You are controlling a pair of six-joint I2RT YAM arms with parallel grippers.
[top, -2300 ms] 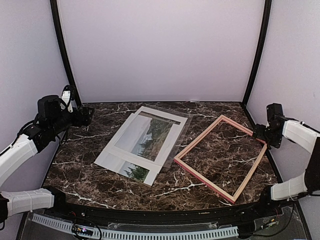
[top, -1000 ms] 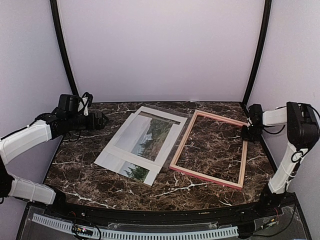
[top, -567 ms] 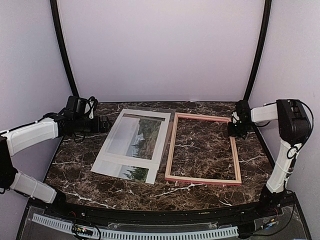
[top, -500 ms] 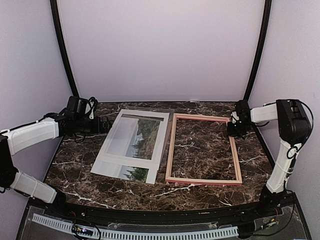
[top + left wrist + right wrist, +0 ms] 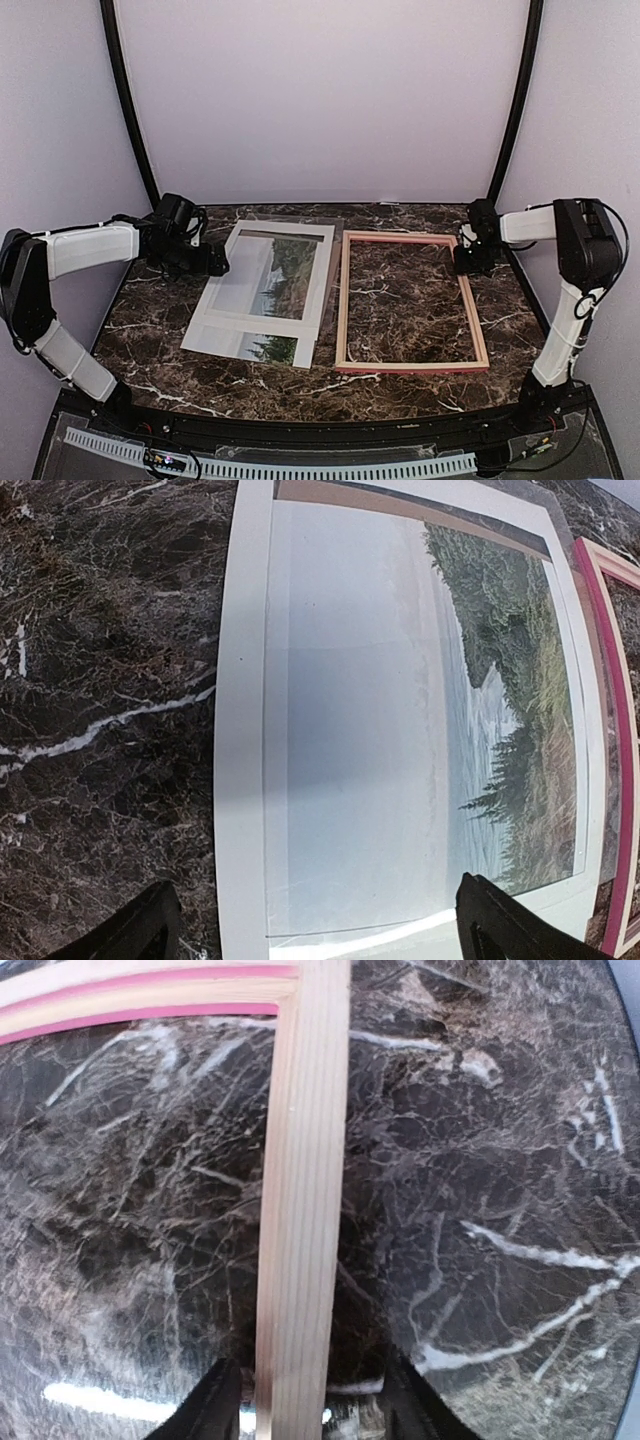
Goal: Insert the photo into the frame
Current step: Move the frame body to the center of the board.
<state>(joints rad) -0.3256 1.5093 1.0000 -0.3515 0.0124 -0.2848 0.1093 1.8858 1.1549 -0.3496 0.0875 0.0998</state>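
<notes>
Two seconds on: swung frame (image 5: pixel 341 300) straight, flat on tabletop (image 5: pixel 150 310), just right of photo (image 5: pixel 290 270). Loosened right fingers (image 5: pixel 215 1405) astride right rail, no pinch. Spread left fingers (image 5: pixel 140 935) wide beside photo, lying under white mat (image 5: pixel 222 300). Ready for insertion, probably.

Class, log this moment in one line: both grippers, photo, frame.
left gripper: open, at left side of photo | right gripper: open, astride right rail of frame | photo: beside frame, not in | frame: flat, empty
</notes>
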